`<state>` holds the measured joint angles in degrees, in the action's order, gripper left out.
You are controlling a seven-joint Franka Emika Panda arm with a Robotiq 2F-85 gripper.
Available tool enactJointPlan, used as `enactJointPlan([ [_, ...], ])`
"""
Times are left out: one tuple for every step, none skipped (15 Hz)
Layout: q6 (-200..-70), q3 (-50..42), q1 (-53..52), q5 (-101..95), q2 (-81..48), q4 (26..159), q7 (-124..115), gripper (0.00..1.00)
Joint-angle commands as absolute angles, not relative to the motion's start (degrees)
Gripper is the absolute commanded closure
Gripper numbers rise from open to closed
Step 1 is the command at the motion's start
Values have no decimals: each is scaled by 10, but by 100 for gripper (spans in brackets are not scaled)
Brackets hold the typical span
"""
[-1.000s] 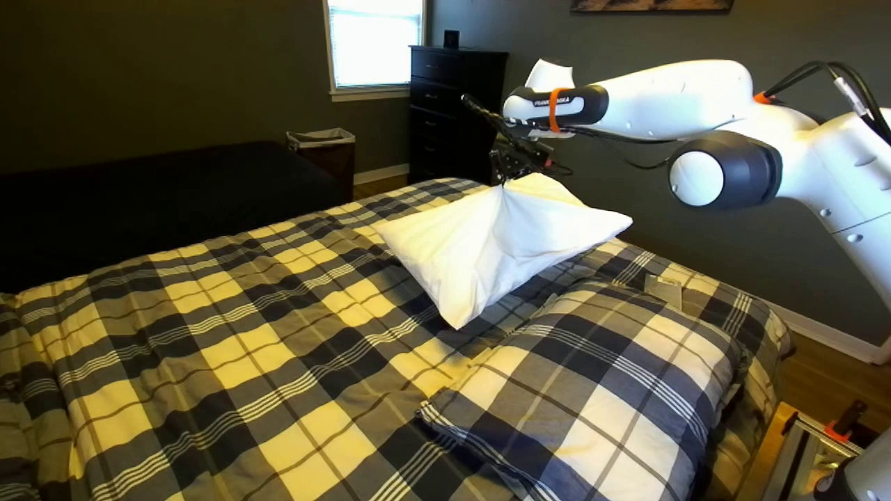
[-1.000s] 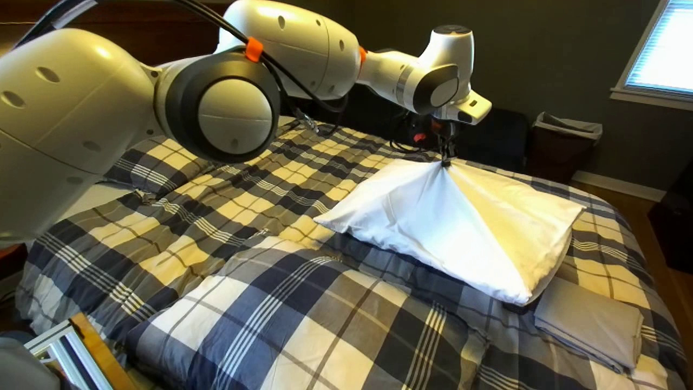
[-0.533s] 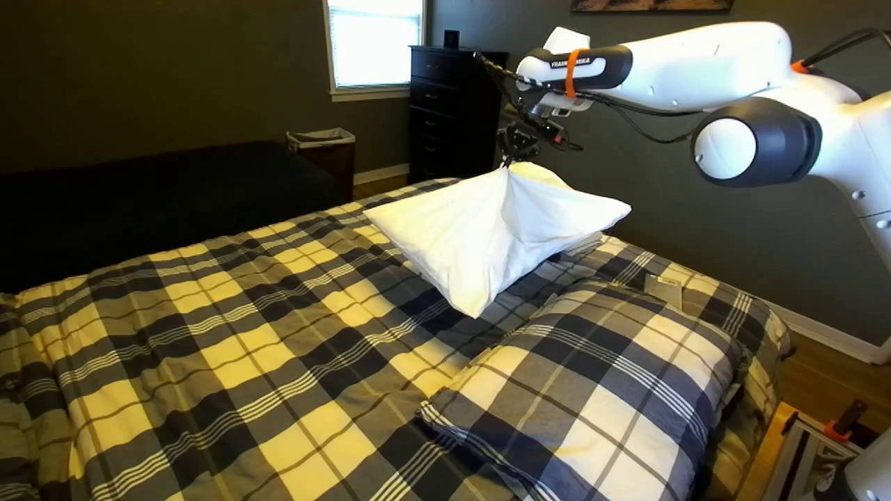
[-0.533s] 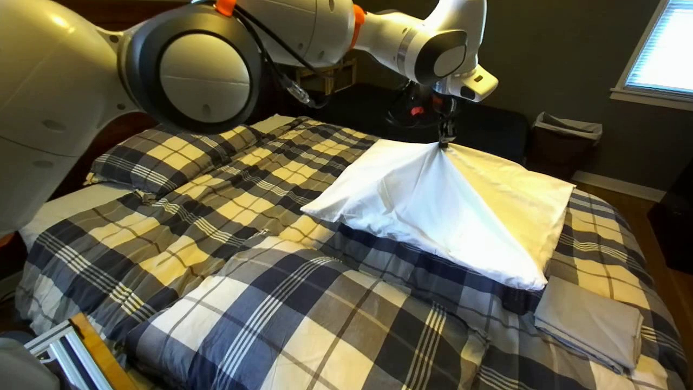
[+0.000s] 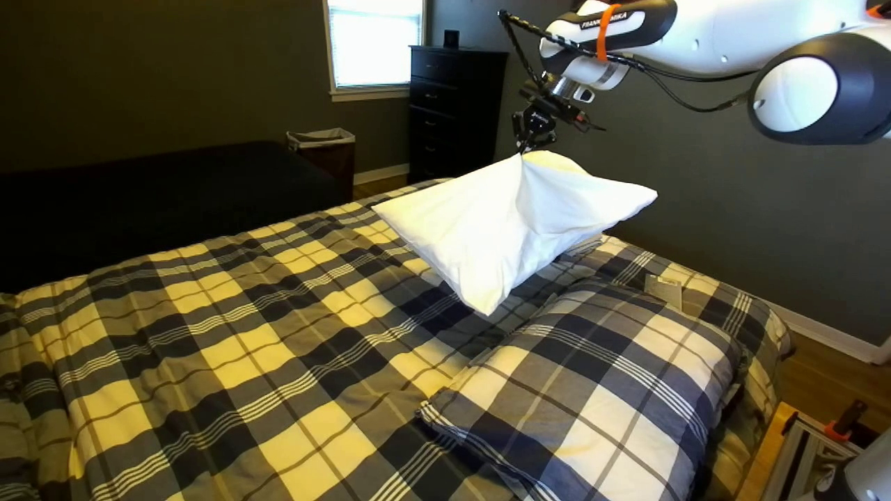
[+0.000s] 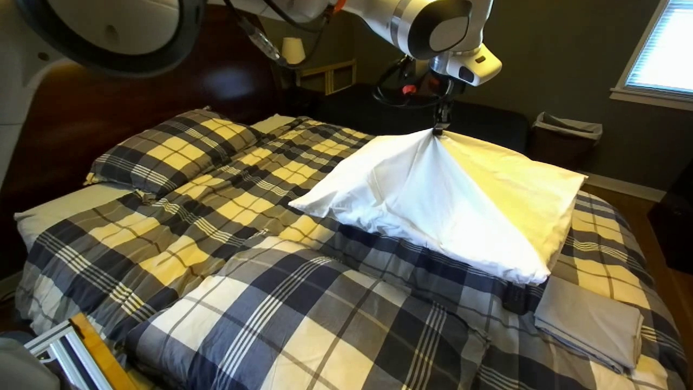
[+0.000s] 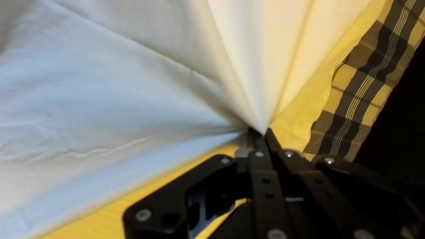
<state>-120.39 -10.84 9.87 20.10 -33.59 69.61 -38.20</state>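
The gripper has its fingers clenched on a fold of the white pillow, which hangs peaked over the plaid-covered bed. On the bed lie a plaid pillow and, near the bed's edge, a folded grey cloth; in an exterior view, a black dresser stands beyond the bed.

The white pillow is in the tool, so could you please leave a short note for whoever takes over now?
Tool: shut, pinching the white pillow by its upper side.
Where: the pillow hangs, tented, over the plaid bedspread; a plaid pillow and folded grey cloth lie nearby on it.
Done: pillow gripped and lifted.
Left: it is not yet set down or released.
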Motion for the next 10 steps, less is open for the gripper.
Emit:
enactJointPlan([
  [-1237,-101,103,241,-223,835,-365,99],
  [-1245,-101,104,248,-202,861,-361,99],
  [-1245,-100,105,258,-182,886,-356,99],
  [-1248,-91,115,261,-164,906,-350,99],
  [-1257,-90,117,271,-144,931,-326,99],
  [-1256,-93,117,272,-128,950,-321,99],
  [-1254,-95,119,275,-115,963,-309,99],
  [-1249,-97,120,276,-101,979,-300,99],
  [-1242,-100,121,276,-88,995,-289,99],
  [-1233,-102,122,274,-76,1008,-278,99],
])
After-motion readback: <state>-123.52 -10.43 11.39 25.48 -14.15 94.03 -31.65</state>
